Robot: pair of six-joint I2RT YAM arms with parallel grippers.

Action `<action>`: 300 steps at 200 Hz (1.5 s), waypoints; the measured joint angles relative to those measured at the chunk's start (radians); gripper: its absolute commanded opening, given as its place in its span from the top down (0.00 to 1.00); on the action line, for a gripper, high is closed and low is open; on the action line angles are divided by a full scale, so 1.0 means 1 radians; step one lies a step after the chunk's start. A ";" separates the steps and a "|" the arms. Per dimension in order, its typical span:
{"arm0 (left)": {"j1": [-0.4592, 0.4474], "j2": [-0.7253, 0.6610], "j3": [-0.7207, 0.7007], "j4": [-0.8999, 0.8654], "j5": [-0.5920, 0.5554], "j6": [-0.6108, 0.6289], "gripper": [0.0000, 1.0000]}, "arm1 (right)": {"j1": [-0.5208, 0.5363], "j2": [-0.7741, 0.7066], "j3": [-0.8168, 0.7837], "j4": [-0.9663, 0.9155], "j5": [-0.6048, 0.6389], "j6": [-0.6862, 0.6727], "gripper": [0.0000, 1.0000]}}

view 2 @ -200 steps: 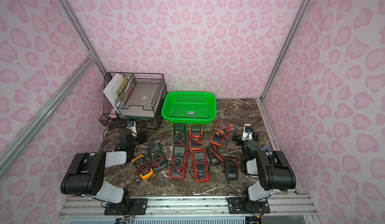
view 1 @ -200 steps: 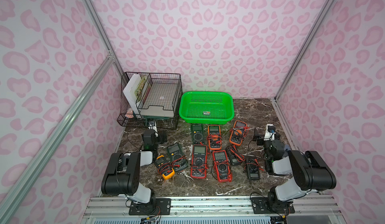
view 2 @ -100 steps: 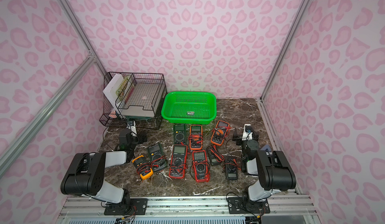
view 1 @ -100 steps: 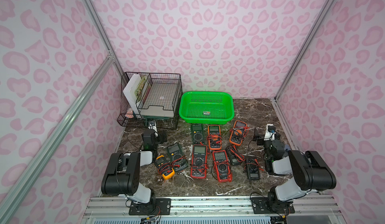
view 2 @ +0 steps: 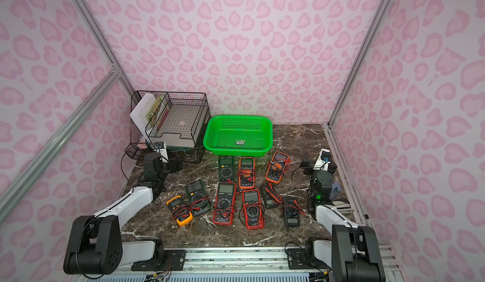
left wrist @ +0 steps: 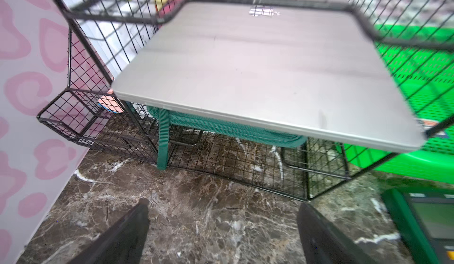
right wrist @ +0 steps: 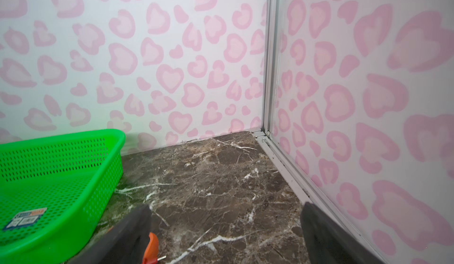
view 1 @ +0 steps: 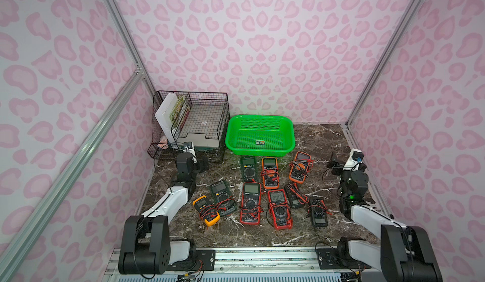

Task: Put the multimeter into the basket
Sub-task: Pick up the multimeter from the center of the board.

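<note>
Your left gripper (left wrist: 224, 208) is spread wide, holding nothing, aimed low at the black wire rack (left wrist: 83, 83). Right gripper (right wrist: 226, 207) is likewise wide and empty, over the marble table (right wrist: 221, 176) beside the green basket (view 1: 259, 150). Multimeters (view 1: 251, 202) lie between your arms, just in front of the basket and outside it.

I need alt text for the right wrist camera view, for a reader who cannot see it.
The right gripper stands open over the brown marble table, holding nothing. The green perforated basket sits nearby with a small label on its floor, and pink heart-patterned walls meet at a metal corner post behind.
</note>
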 measured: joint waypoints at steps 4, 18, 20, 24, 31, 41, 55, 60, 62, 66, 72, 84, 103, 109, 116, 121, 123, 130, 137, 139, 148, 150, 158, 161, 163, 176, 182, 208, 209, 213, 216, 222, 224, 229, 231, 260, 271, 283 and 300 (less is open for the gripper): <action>-0.006 -0.014 0.010 -0.023 0.000 -0.009 0.02 | -0.001 -0.016 0.015 -0.040 0.010 0.024 0.00; -0.025 -0.063 0.046 -0.106 -0.004 -0.042 0.02 | -0.027 -0.069 0.072 -0.183 0.047 0.153 0.01; -0.027 -0.068 0.050 -0.115 -0.004 -0.047 0.02 | -0.035 -0.079 0.082 -0.209 0.056 0.179 0.00; -0.032 -0.082 0.061 -0.142 -0.004 -0.056 0.02 | -0.050 -0.090 0.094 -0.241 0.063 0.211 0.00; -0.042 -0.104 0.080 -0.189 -0.004 -0.077 0.02 | -0.077 -0.111 0.117 -0.306 0.062 0.267 0.00; -0.054 -0.137 0.105 -0.254 -0.004 -0.107 0.02 | -0.100 -0.130 0.148 -0.383 0.064 0.315 0.00; -0.069 -0.180 0.146 -0.352 0.004 -0.152 0.02 | -0.104 -0.137 0.189 -0.472 0.022 0.343 0.00; -0.076 -0.194 0.166 -0.388 0.018 -0.169 0.02 | -0.105 -0.136 0.201 -0.497 0.004 0.352 0.00; -0.078 -0.198 0.172 -0.399 0.022 -0.175 0.02 | -0.105 -0.134 0.209 -0.513 -0.009 0.358 0.00; -0.084 -0.207 0.187 -0.426 0.028 -0.187 0.02 | -0.105 -0.131 0.219 -0.533 -0.024 0.363 0.00; -0.093 -0.220 0.213 -0.468 0.042 -0.208 0.02 | -0.106 -0.123 0.238 -0.566 -0.043 0.365 0.01; -0.109 -0.238 0.262 -0.541 0.077 -0.242 0.02 | -0.106 -0.101 0.275 -0.631 -0.083 0.385 0.00; -0.132 -0.252 0.329 -0.641 0.112 -0.294 0.02 | -0.104 -0.059 0.333 -0.729 -0.159 0.391 0.00; -0.139 -0.253 0.351 -0.675 0.124 -0.311 0.02 | -0.101 -0.048 0.348 -0.759 -0.181 0.391 0.00; -0.148 -0.252 0.371 -0.708 0.127 -0.323 0.02 | -0.096 -0.034 0.367 -0.799 -0.206 0.397 0.00; -0.154 -0.251 0.386 -0.732 0.128 -0.337 0.01 | -0.092 -0.025 0.381 -0.827 -0.221 0.404 0.00; -0.156 -0.251 0.391 -0.740 0.128 -0.340 0.01 | -0.090 -0.022 0.386 -0.837 -0.227 0.406 0.00; -0.165 -0.249 0.410 -0.769 0.132 -0.348 0.01 | -0.083 -0.011 0.405 -0.876 -0.243 0.406 0.00; -0.173 -0.247 0.424 -0.792 0.132 -0.362 0.01 | -0.076 -0.001 0.422 -0.907 -0.255 0.406 0.01; -0.176 -0.246 0.429 -0.800 0.132 -0.364 0.01 | -0.073 0.005 0.430 -0.921 -0.259 0.406 0.00; -0.190 -0.241 0.444 -0.826 0.132 -0.369 0.02 | -0.061 0.024 0.454 -0.958 -0.272 0.406 0.00; -0.192 -0.240 0.446 -0.830 0.132 -0.372 0.01 | -0.057 0.031 0.463 -0.973 -0.276 0.406 0.00; -0.206 -0.232 0.457 -0.849 0.131 -0.386 0.02 | -0.040 0.055 0.488 -1.012 -0.286 0.405 0.00; -0.214 -0.228 0.462 -0.856 0.130 -0.385 0.02 | -0.032 0.065 0.497 -1.025 -0.290 0.406 0.00; -0.217 -0.226 0.463 -0.860 0.130 -0.385 0.01 | -0.027 0.071 0.503 -1.035 -0.291 0.405 0.00; -0.247 -0.208 0.480 -0.882 0.127 -0.386 0.02 | 0.021 0.118 0.545 -1.101 -0.302 0.394 0.00; -0.266 -0.195 0.491 -0.890 0.126 -0.388 0.01 | 0.044 0.135 0.561 -1.125 -0.302 0.385 0.01; -0.348 -0.122 0.550 -0.925 0.107 -0.388 0.01 | 0.161 0.211 0.624 -1.217 -0.281 0.373 0.01; -0.351 -0.118 0.553 -0.926 0.106 -0.389 0.01 | 0.166 0.214 0.625 -1.220 -0.280 0.373 0.01; -0.364 -0.105 0.563 -0.929 0.101 -0.388 0.01 | 0.180 0.222 0.631 -1.229 -0.275 0.372 0.01; -0.373 -0.093 0.572 -0.932 0.099 -0.388 0.02 | 0.193 0.232 0.637 -1.237 -0.270 0.371 0.00; -0.388 -0.072 0.587 -0.935 0.096 -0.388 0.02 | 0.210 0.244 0.645 -1.249 -0.260 0.371 0.00; -0.392 -0.066 0.591 -0.937 0.096 -0.388 0.02 | 0.216 0.249 0.647 -1.253 -0.256 0.371 0.00; -0.405 -0.048 0.605 -0.942 0.093 -0.388 0.02 | 0.228 0.261 0.653 -1.262 -0.247 0.372 0.00; -0.411 -0.038 0.612 -0.946 0.093 -0.388 0.02 | 0.234 0.268 0.657 -1.268 -0.242 0.372 0.01; -0.467 0.068 0.697 -0.953 0.093 -0.384 0.01 | 0.269 0.349 0.708 -1.328 -0.207 0.375 0.00; -0.485 0.106 0.724 -0.954 0.093 -0.383 0.01 | 0.274 0.381 0.728 -1.346 -0.196 0.380 0.00; -0.501 0.140 0.752 -0.955 0.097 -0.381 0.02 | 0.279 0.406 0.744 -1.365 -0.183 0.380 0.00; -0.517 0.179 0.782 -0.953 0.099 -0.377 0.02 | 0.291 0.425 0.757 -1.382 -0.175 0.380 0.00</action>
